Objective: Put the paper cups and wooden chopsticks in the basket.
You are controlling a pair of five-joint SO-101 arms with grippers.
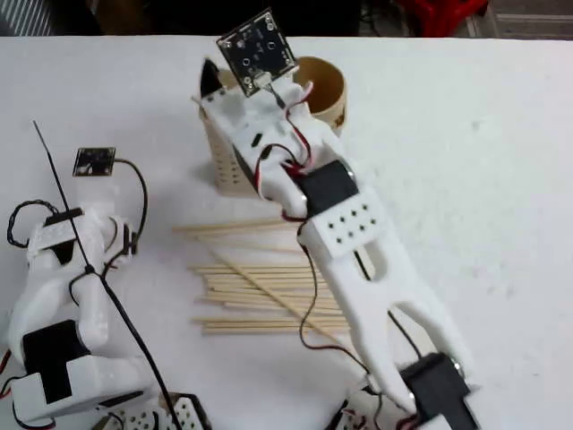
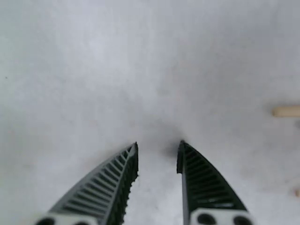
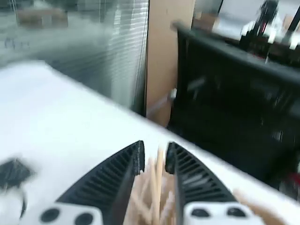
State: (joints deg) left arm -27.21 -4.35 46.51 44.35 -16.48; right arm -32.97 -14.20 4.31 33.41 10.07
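A beige perforated basket (image 1: 226, 166) stands at the back middle of the table. My right gripper (image 3: 154, 152) is above it, open and holding nothing; the wooden chopsticks (image 3: 154, 187) seen between its fingers stand in the basket. In the high view the right arm (image 1: 358, 242) covers most of the basket. A brown paper cup (image 1: 324, 88) shows right behind the arm; whether it is in the basket or beside it I cannot tell. Several loose chopsticks (image 1: 260, 291) lie on the table in front of the basket. My left gripper (image 2: 158, 145) hangs open over bare table, holding nothing.
The white table (image 1: 483, 179) has free room to the right and at the far left. The left arm (image 1: 63, 296) sits at the front left with a black cable (image 1: 107, 287) across it. One chopstick end (image 2: 286, 111) lies near the left gripper.
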